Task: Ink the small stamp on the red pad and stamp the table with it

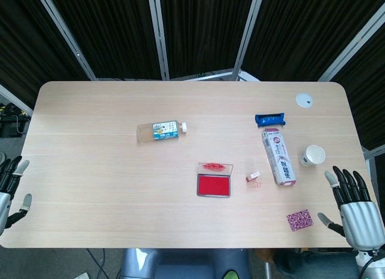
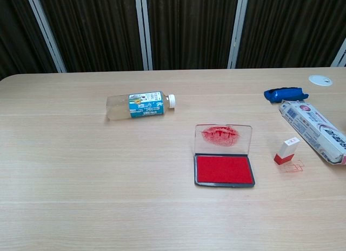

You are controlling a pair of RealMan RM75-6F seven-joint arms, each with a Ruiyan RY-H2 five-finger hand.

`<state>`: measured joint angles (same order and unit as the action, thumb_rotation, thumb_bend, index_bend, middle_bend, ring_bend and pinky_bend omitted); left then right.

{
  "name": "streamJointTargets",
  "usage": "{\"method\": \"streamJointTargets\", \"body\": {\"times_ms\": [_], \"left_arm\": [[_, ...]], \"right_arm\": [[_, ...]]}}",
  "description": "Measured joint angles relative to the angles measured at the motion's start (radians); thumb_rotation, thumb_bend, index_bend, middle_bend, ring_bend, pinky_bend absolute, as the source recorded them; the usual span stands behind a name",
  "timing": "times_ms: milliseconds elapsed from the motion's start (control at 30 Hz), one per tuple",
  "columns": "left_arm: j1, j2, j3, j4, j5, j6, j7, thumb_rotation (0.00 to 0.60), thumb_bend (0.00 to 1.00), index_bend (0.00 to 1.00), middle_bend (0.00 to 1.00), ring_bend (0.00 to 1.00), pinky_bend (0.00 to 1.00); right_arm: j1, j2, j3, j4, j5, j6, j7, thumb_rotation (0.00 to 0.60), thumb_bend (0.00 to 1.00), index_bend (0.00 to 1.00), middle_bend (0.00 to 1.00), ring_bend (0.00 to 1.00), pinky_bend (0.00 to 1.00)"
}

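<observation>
The red ink pad point(image 1: 214, 185) point(image 2: 224, 169) lies open near the table's middle, its clear lid point(image 2: 223, 138) standing up behind it with red smears. Just right of it stands the small stamp point(image 1: 253, 176) point(image 2: 286, 151), white with a red base, its red imprint on the table beside it. My right hand point(image 1: 354, 204) hovers open at the table's near right corner, fingers spread, well right of the stamp. At the left edge my left hand point(image 1: 11, 186) is open too, far from the pad. Neither hand shows in the chest view.
A plastic bottle point(image 1: 160, 131) point(image 2: 139, 106) lies on its side left of centre. A long white carton point(image 1: 279, 156) point(image 2: 315, 130), a blue packet point(image 1: 270, 119) point(image 2: 285, 93), a paper cup point(image 1: 313, 155), a white disc point(image 1: 305, 100) and a patterned card point(image 1: 299, 219) occupy the right side.
</observation>
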<state>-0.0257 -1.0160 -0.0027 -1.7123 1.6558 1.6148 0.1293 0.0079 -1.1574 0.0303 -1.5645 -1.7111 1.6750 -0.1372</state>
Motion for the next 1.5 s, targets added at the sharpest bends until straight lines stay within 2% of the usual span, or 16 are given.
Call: {"method": "streamJointTargets", "body": {"times_ms": [67, 133, 167, 200, 267, 300, 400, 533, 633, 833, 933, 1000, 1233, 1500], "left_arm": [[0.001, -0.001, 0.000, -0.001, 0.000, 0.000, 0.000, 0.600, 0.44, 0.00, 0.00, 0.00, 0.00], [0.002, -0.002, 0.001, 0.000, 0.001, 0.003, 0.000, 0.600, 0.44, 0.00, 0.00, 0.00, 0.00], [0.003, -0.002, 0.001, 0.001, 0.003, 0.005, 0.000, 0.600, 0.44, 0.00, 0.00, 0.00, 0.00], [0.004, -0.003, 0.002, 0.003, 0.003, 0.006, -0.001, 0.600, 0.44, 0.00, 0.00, 0.00, 0.00], [0.005, -0.004, 0.001, 0.003, 0.001, 0.008, -0.001, 0.600, 0.44, 0.00, 0.00, 0.00, 0.00], [0.005, -0.005, 0.000, 0.004, 0.001, 0.008, 0.000, 0.600, 0.44, 0.00, 0.00, 0.00, 0.00], [0.003, -0.012, -0.006, 0.007, -0.010, 0.005, 0.009, 0.600, 0.44, 0.00, 0.00, 0.00, 0.00], [-0.008, -0.023, -0.014, 0.008, -0.034, -0.023, 0.034, 0.600, 0.44, 0.00, 0.00, 0.00, 0.00], [-0.018, -0.037, -0.022, 0.009, -0.059, -0.046, 0.067, 0.600, 0.44, 0.00, 0.00, 0.00, 0.00], [-0.036, -0.073, -0.038, 0.012, -0.112, -0.087, 0.144, 0.600, 0.44, 0.00, 0.00, 0.00, 0.00], [-0.042, -0.087, -0.044, 0.013, -0.127, -0.098, 0.172, 0.600, 0.44, 0.00, 0.00, 0.00, 0.00], [-0.046, -0.097, -0.047, 0.014, -0.138, -0.104, 0.190, 0.600, 0.44, 0.00, 0.00, 0.00, 0.00], [-0.061, -0.122, -0.057, 0.028, -0.179, -0.136, 0.231, 0.600, 0.44, 0.00, 0.00, 0.00, 0.00], [-0.075, -0.139, -0.063, 0.039, -0.205, -0.157, 0.256, 0.600, 0.44, 0.00, 0.00, 0.00, 0.00]], "right_arm": [[0.000, -0.003, 0.002, 0.003, 0.001, 0.002, -0.007, 0.600, 0.00, 0.00, 0.00, 0.00, 0.04], [0.000, -0.005, 0.002, 0.006, -0.002, 0.004, -0.006, 0.600, 0.00, 0.00, 0.00, 0.06, 0.21], [0.000, -0.006, 0.003, 0.007, -0.003, 0.005, -0.003, 0.600, 0.00, 0.00, 0.00, 0.16, 0.38], [0.003, -0.009, 0.004, 0.010, -0.006, 0.006, 0.002, 0.600, 0.00, 0.00, 0.00, 0.32, 0.56], [0.008, -0.012, 0.007, 0.014, -0.007, 0.004, 0.014, 0.600, 0.00, 0.00, 0.00, 0.55, 0.77], [0.013, -0.015, 0.010, 0.015, -0.008, 0.001, 0.023, 0.600, 0.00, 0.00, 0.00, 0.63, 0.83], [0.054, -0.031, 0.028, 0.041, -0.007, -0.035, 0.055, 0.600, 0.00, 0.00, 0.00, 0.71, 0.92], [0.120, -0.052, 0.050, 0.076, 0.007, -0.134, 0.056, 0.600, 0.00, 0.01, 0.00, 0.75, 0.96], [0.191, -0.071, 0.068, 0.104, 0.020, -0.243, 0.052, 0.600, 0.00, 0.08, 0.02, 0.76, 0.99], [0.369, -0.148, 0.083, 0.245, 0.015, -0.452, 0.056, 0.600, 0.00, 0.26, 0.21, 0.81, 1.00], [0.410, -0.188, 0.078, 0.320, -0.002, -0.487, 0.082, 0.600, 0.03, 0.33, 0.30, 0.83, 1.00], [0.435, -0.221, 0.071, 0.378, -0.014, -0.502, 0.116, 0.600, 0.09, 0.37, 0.35, 0.83, 1.00], [0.504, -0.314, 0.033, 0.549, -0.058, -0.524, 0.261, 0.600, 0.21, 0.40, 0.38, 0.83, 1.00], [0.547, -0.385, -0.016, 0.676, -0.087, -0.543, 0.317, 0.600, 0.28, 0.41, 0.39, 0.83, 1.00]]}}
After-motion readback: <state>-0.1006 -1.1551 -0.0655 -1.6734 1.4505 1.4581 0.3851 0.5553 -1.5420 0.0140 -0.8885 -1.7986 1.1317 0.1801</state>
